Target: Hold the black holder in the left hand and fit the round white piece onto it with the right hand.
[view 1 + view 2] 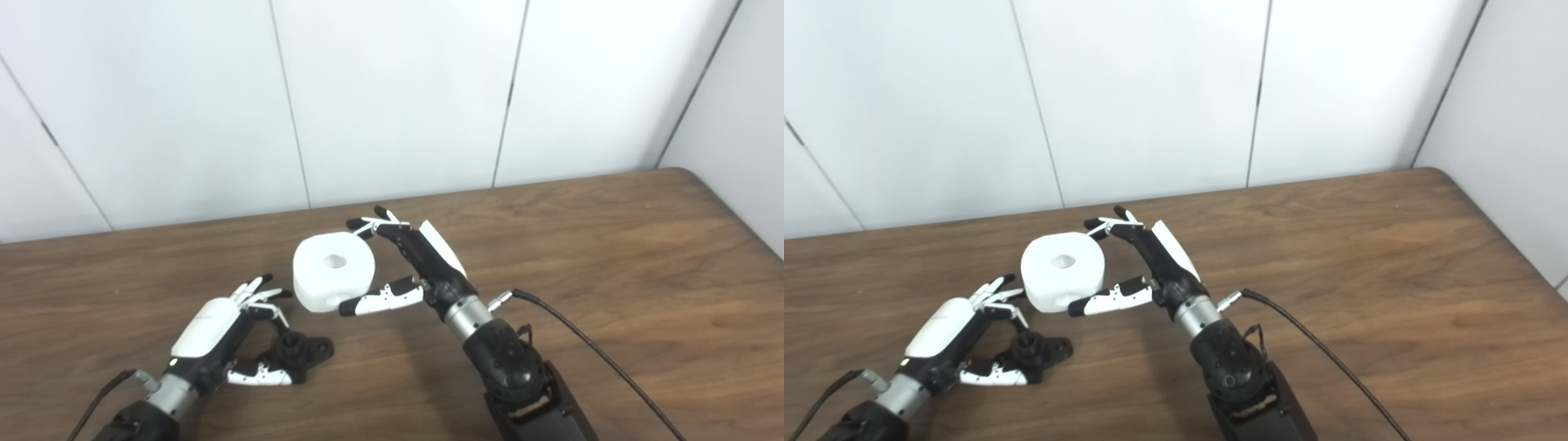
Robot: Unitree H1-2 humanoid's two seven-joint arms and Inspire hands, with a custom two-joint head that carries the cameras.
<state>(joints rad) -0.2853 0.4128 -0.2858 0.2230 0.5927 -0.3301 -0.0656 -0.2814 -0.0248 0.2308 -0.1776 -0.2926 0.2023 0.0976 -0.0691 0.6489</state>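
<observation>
The black holder (303,349) is a small base with a short upright post, low over the table at the front left. My left hand (236,334) is shut on it, with fingers curled over the post and the thumb under the base's near edge. The round white piece (332,271), a thick ring with a centre hole, is just behind and to the right of the holder, tilted towards me. My right hand (404,263) is shut on it, fingertips on its far rim and thumb on its near lower edge. The two objects are apart.
The wooden table (612,257) runs to a white panelled wall at the back and has its right edge near the side wall. A black cable (588,343) trails from my right wrist to the front right.
</observation>
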